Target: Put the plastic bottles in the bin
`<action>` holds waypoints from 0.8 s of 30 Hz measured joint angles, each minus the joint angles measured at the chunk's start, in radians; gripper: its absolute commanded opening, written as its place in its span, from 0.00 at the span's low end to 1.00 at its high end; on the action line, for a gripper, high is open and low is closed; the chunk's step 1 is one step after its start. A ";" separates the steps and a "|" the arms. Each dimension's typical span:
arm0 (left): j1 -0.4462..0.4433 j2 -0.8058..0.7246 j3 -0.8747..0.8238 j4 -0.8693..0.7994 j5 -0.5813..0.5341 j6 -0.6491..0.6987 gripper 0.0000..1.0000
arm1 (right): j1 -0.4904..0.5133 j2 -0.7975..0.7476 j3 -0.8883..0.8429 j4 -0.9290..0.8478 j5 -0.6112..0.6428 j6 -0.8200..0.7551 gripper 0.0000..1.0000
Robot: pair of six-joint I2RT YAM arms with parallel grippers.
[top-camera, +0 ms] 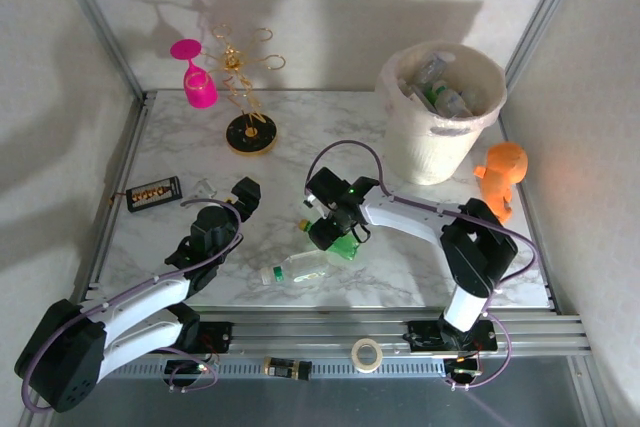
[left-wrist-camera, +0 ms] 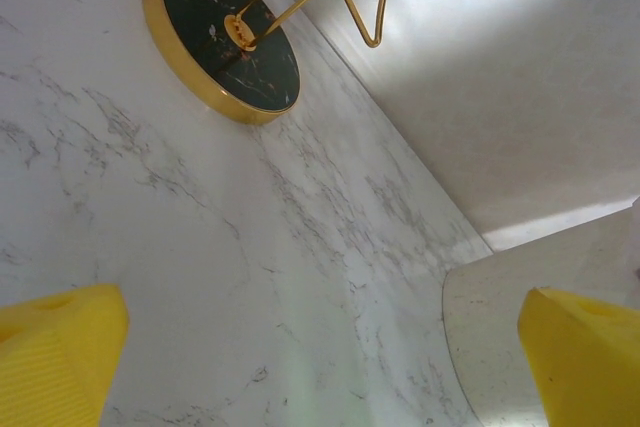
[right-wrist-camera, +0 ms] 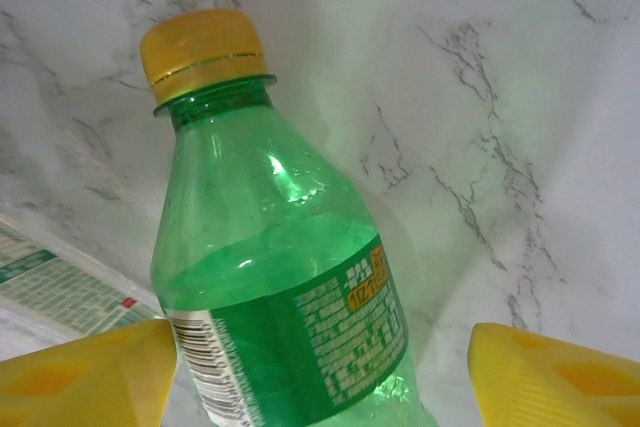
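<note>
A green plastic bottle (right-wrist-camera: 280,277) with a yellow cap (right-wrist-camera: 200,52) lies on the marble table between the yellow fingers of my right gripper (right-wrist-camera: 320,377). The jaws stand open around it, with a clear gap on the right side. From above, that gripper (top-camera: 333,222) is over the green bottle (top-camera: 345,245) at mid-table. A clear bottle (top-camera: 300,268) lies just to its near left. The cream bin (top-camera: 428,147) stands at the back right, with several bottles (top-camera: 445,97) inside it. My left gripper (top-camera: 240,197) hovers open and empty over bare marble (left-wrist-camera: 320,347).
A gold wire rack on a black round base (top-camera: 251,134) (left-wrist-camera: 225,37) stands at the back, with a pink wine glass (top-camera: 198,82) hanging on it. A studded black box (top-camera: 153,193) lies at the left. An orange figure (top-camera: 500,175) sits right of the bin.
</note>
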State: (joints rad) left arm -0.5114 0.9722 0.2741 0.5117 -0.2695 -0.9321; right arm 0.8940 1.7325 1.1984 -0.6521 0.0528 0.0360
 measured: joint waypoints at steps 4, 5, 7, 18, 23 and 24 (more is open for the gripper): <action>0.003 0.000 0.000 0.000 0.000 -0.001 1.00 | 0.001 0.017 0.007 0.001 0.010 -0.011 0.78; 0.003 0.000 0.000 0.000 0.000 -0.001 1.00 | 0.001 0.021 0.009 0.001 0.016 -0.015 0.78; 0.003 0.000 0.000 0.000 0.000 -0.001 1.00 | 0.001 0.031 0.013 0.002 0.029 -0.023 0.76; 0.003 0.000 0.000 0.000 0.000 -0.001 1.00 | 0.001 0.114 0.026 0.016 0.071 -0.044 0.76; 0.003 0.000 0.000 0.000 0.000 -0.001 1.00 | 0.001 0.132 0.026 0.015 0.086 -0.048 0.75; 0.003 0.000 0.000 0.000 0.000 -0.001 1.00 | 0.001 0.132 0.026 0.016 0.086 -0.048 0.75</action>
State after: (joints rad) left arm -0.5087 0.9722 0.2741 0.5114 -0.2691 -0.9329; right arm 0.8948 1.8645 1.2247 -0.6361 0.1390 -0.0120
